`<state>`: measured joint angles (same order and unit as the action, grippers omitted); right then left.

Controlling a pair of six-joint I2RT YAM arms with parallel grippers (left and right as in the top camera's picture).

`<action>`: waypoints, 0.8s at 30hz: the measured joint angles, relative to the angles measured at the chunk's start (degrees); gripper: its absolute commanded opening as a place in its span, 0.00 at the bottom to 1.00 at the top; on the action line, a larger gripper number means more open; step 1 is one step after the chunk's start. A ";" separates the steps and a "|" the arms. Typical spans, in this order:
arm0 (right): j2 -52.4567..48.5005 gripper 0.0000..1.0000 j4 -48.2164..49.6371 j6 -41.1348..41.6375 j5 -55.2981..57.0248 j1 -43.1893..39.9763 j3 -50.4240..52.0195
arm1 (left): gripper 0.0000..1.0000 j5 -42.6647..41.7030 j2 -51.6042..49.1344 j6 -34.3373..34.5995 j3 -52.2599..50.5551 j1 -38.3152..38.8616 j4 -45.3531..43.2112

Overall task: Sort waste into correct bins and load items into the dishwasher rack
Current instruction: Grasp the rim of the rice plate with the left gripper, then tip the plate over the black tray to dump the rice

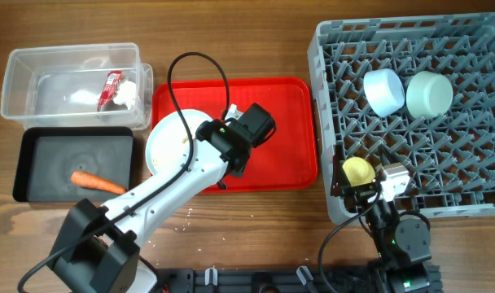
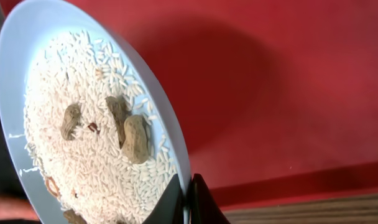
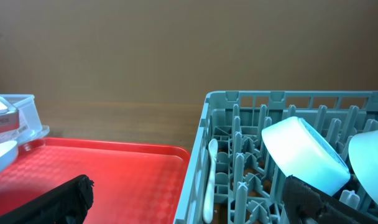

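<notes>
**Desk:** Where is the plate?

**Photographer:** The plate (image 2: pixel 9 74) is clamped at its rim between the closed fingers of the left tool (image 2: pixel 188 198). It is loaded with food scraps (image 2: pixel 89 143), rice and a few peanuts. The red tray (image 1: pixel 280 122) lies directly under the tool. The black bin (image 1: pixel 60 155), with a carrot (image 1: pixel 97 181) in it, and the clear bin (image 1: pixel 19 81) sit to the left of the plate.

**Desk:** And the other arm?

**Photographer:** The right tool (image 3: pixel 186 190) is spread wide and holds nothing. It is parked at the near corner of the rack (image 1: pixel 329 49).

**Desk:** What could go wrong?

**Photographer:** I'd say the grip is the weak point. The tool has only a thin pinch on the rim of a loaded plate, so the plate could swivel or slip as it travels. If it tips before it clears the bin wall, the loose rice will spill onto the tray or the counter (image 1: pixel 247 41). I can't tell how steeply it is tilted now.
</notes>
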<state>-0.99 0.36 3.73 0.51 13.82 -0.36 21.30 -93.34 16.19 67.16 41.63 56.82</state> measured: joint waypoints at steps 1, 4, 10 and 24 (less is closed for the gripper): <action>0.00 1.00 0.00 0.00 0.00 0.00 0.00 | 0.04 0.57 0.00 0.46 0.50 0.00 1.86; 0.00 1.00 0.00 0.00 0.00 0.00 0.00 | 0.04 2.19 1.14 2.56 1.29 -0.17 4.48; 0.00 1.00 0.00 0.00 0.00 0.00 0.00 | 0.04 0.48 7.45 7.56 1.73 -6.51 5.42; 0.00 1.00 0.00 0.00 0.00 0.00 0.00 | 0.04 -26.49 8.11 -3.96 1.97 -39.39 0.98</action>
<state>-0.99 0.36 3.73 0.51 13.82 -0.36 -5.19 -85.23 12.23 69.12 2.24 57.80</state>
